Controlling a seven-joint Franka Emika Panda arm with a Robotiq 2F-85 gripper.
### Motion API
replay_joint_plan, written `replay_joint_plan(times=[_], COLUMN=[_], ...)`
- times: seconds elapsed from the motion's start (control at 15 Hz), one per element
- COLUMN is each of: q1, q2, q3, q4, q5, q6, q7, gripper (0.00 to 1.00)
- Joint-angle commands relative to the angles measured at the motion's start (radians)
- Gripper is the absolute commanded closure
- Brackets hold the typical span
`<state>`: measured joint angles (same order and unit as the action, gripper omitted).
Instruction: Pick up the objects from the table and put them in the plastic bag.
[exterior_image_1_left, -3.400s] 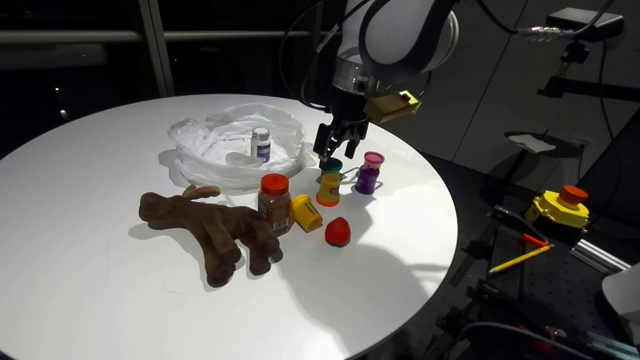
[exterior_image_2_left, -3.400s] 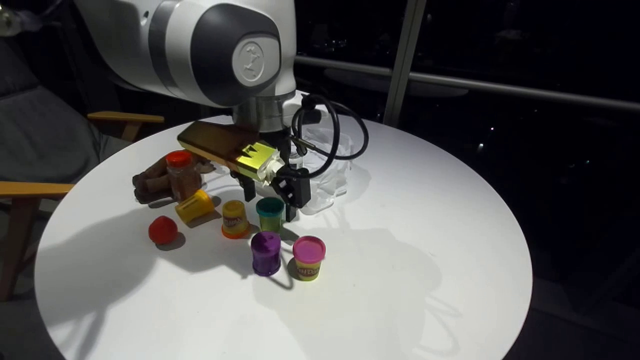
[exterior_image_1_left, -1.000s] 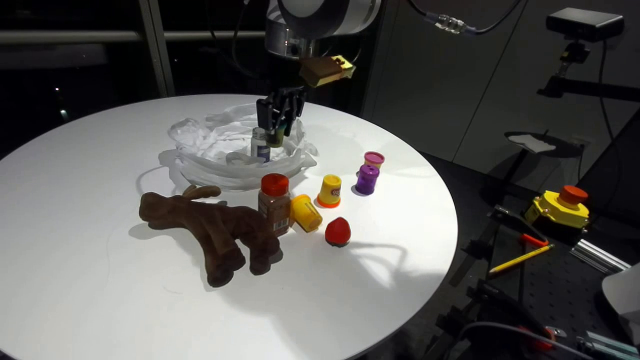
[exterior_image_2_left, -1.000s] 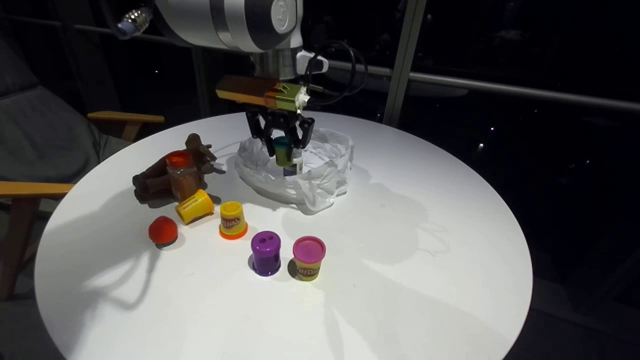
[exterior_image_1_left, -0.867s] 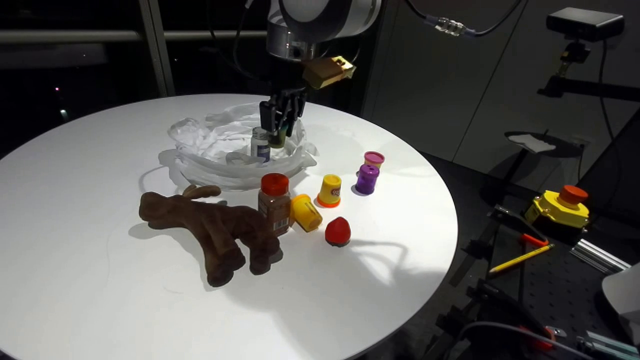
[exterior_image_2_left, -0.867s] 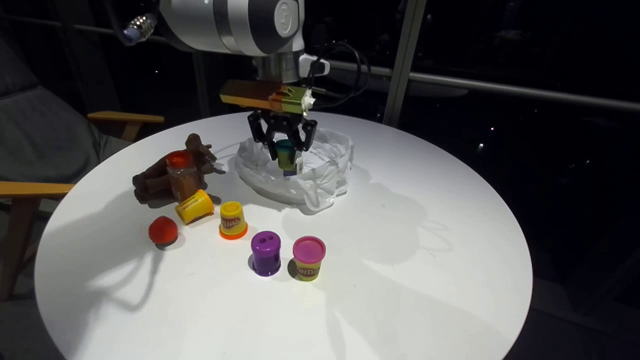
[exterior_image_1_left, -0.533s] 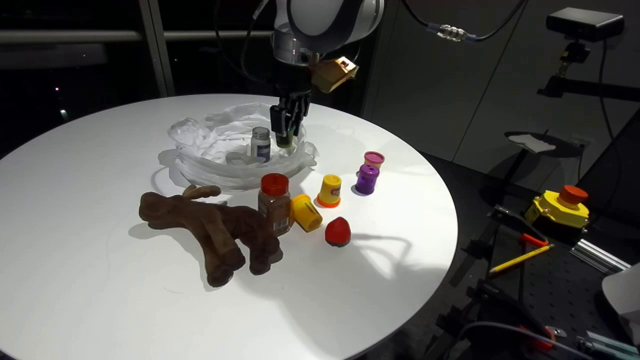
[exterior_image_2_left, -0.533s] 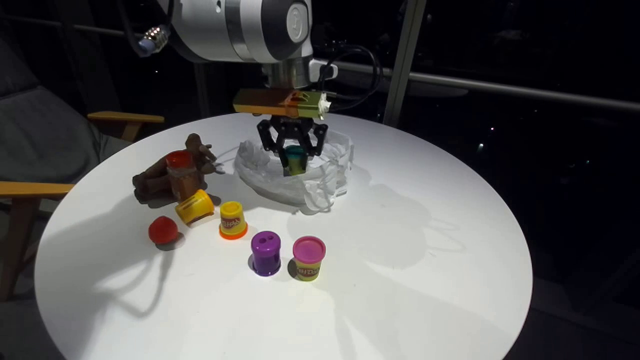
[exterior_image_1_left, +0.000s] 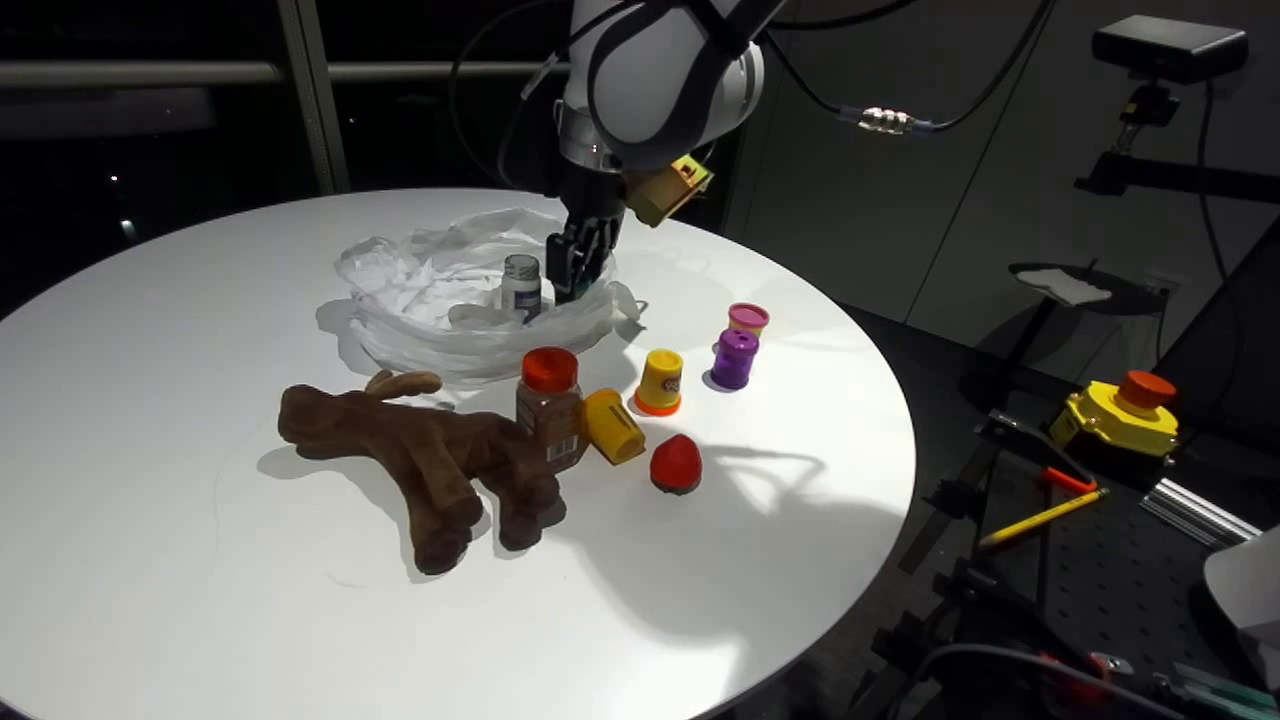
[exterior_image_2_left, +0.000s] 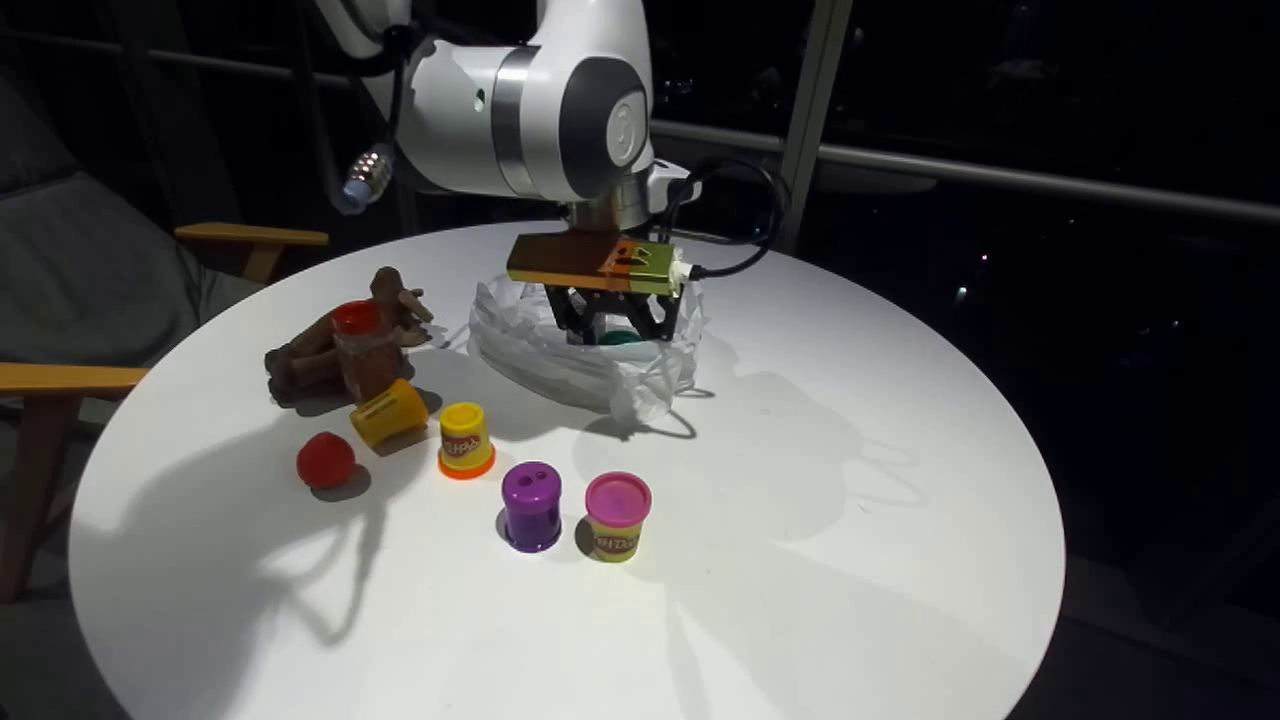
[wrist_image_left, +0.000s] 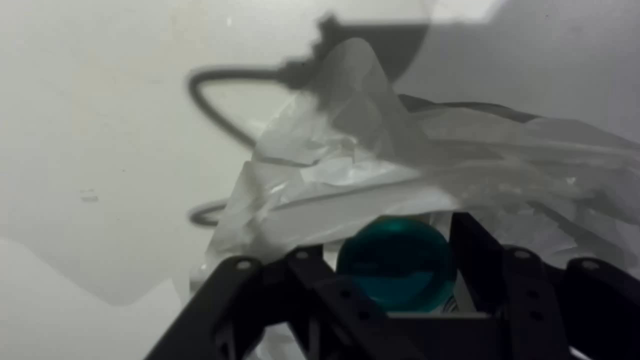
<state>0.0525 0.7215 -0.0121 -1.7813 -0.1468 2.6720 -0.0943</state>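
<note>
My gripper is down inside the white plastic bag, its fingers spread around the teal-lidded can. In the wrist view the teal lid sits between the fingers, with a gap at the left finger and the right finger close against it. The can's body is hidden. A white bottle stands in the bag beside the gripper. On the table are an upright yellow can, a tipped yellow can, a purple pot, a pink-lidded can and a red strawberry.
A red-lidded jar stands against a brown plush toy in front of the bag. The bag's rim rises close to the fingers. The round table's edge curves past the pots.
My gripper took the teal-lidded can from beside the upright yellow can, carried it over the bag, lowered it inside and opened. The upright yellow can shifted slightly.
</note>
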Motion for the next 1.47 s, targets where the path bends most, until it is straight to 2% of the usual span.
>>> replay_joint_plan(times=[0.0,0.07,0.27,0.53,0.73,1.0,1.4], q1=[-0.037,-0.048,-0.044,-0.006,0.035,0.061,0.104], q2=[-0.052,-0.081,-0.205,-0.373,-0.461,-0.483,-0.412], q3=[0.029,0.044,0.063,0.063,0.055,0.081,0.044], q4=[-0.008,-0.027,-0.111,-0.23,-0.335,-0.449,-0.513], q5=[0.042,0.063,0.114,0.153,0.137,0.168,0.107], q6=[-0.047,-0.069,-0.106,-0.131,-0.132,-0.097,-0.047], q7=[-0.006,-0.01,0.03,0.119,0.222,0.287,0.419], gripper=[0.03,0.0,0.0,0.01,0.0,0.0,0.0])
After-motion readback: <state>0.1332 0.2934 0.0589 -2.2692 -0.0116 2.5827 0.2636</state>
